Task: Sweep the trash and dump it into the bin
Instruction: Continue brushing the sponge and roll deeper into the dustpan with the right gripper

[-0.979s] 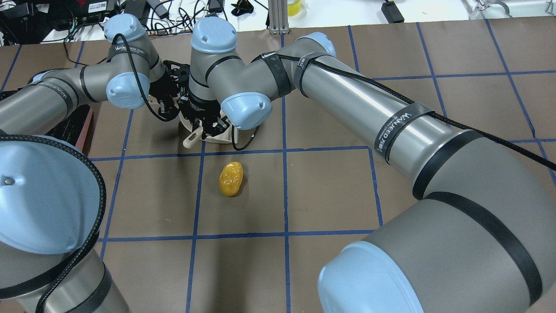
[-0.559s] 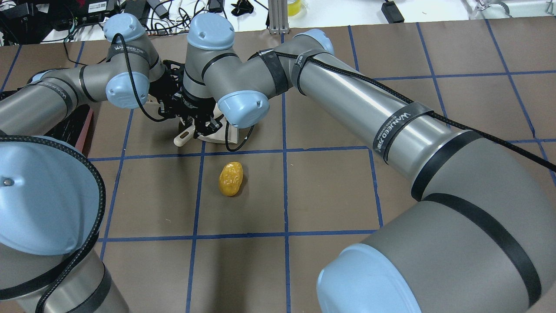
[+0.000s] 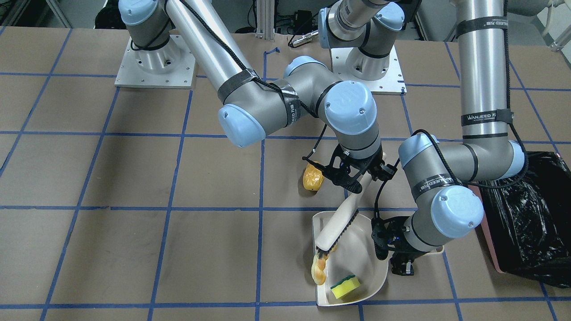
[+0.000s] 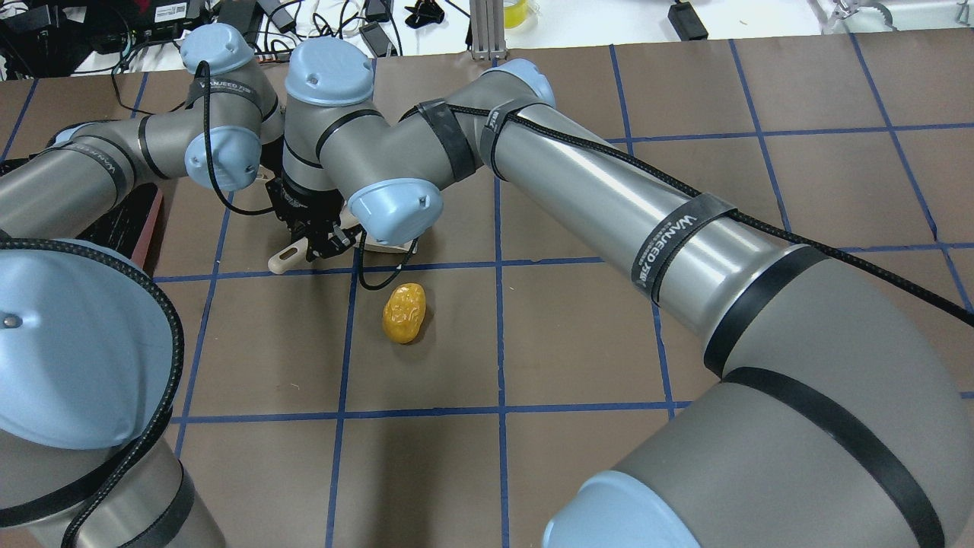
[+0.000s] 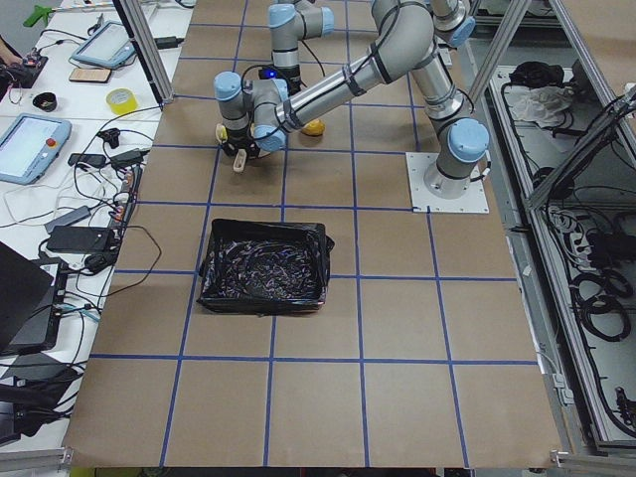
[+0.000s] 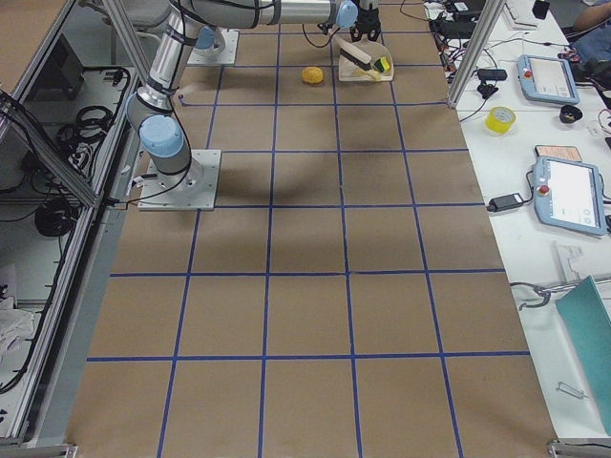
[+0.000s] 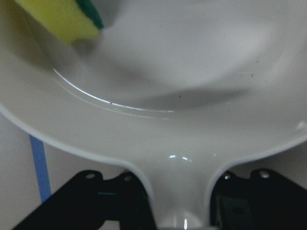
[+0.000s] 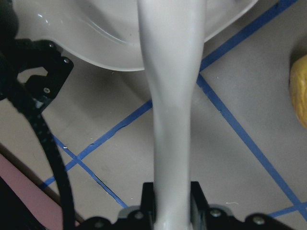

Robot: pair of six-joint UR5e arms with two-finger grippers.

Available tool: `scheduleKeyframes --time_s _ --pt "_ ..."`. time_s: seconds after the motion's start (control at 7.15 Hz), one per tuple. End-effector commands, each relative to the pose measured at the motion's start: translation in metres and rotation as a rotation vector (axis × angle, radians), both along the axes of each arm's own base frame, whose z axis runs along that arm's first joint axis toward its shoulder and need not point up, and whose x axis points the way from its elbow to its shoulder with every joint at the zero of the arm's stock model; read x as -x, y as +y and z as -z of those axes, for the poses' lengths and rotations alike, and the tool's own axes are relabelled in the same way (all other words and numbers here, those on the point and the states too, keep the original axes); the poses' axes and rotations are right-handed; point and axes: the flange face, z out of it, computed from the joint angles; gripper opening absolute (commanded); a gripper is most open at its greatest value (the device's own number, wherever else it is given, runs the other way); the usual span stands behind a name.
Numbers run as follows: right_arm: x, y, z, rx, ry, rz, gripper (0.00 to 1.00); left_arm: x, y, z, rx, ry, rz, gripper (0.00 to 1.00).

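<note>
The white dustpan (image 3: 357, 249) lies on the table with its mouth towards the right arm's side. The yellow-green sponge (image 3: 345, 286) lies inside it and also shows in the left wrist view (image 7: 57, 19). The tan croissant (image 3: 318, 269) sits at the pan's lip under the brush bristles (image 3: 328, 254). The golden potato lump (image 3: 313, 177) lies on the table apart from the pan (image 4: 404, 313). My right gripper (image 3: 357, 178) is shut on the white brush handle (image 8: 172, 96). My left gripper (image 3: 401, 263) is shut on the dustpan handle (image 7: 184, 206). The bin (image 3: 522, 214) stands beyond my left arm.
The bin's pink wall (image 3: 488, 249) is close to my left elbow; from the side the black-lined bin (image 5: 263, 268) is seen a square away from the pan. Both wrists are crowded together over the pan (image 4: 304, 190). Cables and tablets lie off the table's far edge.
My right arm has swung towards my left arm, carrying the brush handle's end further that way. The potato lump has not moved.
</note>
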Motion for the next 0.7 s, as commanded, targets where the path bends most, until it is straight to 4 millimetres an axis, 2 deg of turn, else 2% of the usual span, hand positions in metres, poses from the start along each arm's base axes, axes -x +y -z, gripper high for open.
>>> scheduleKeyframes --time_s 0.0,0.28,0.56 --pt "-0.008 0.019 0.006 -0.008 0.065 -0.037 0.0 -0.001 0.0 0.0 -0.001 0.001 -0.001 0.0" --pt "0.011 0.039 -0.01 -0.041 0.153 -0.131 0.0 0.001 0.002 0.001 -0.002 0.003 0.002 0.0" --pt "0.029 0.049 -0.016 -0.037 0.225 -0.209 0.0 0.0 0.002 0.001 -0.004 0.003 0.001 0.0"
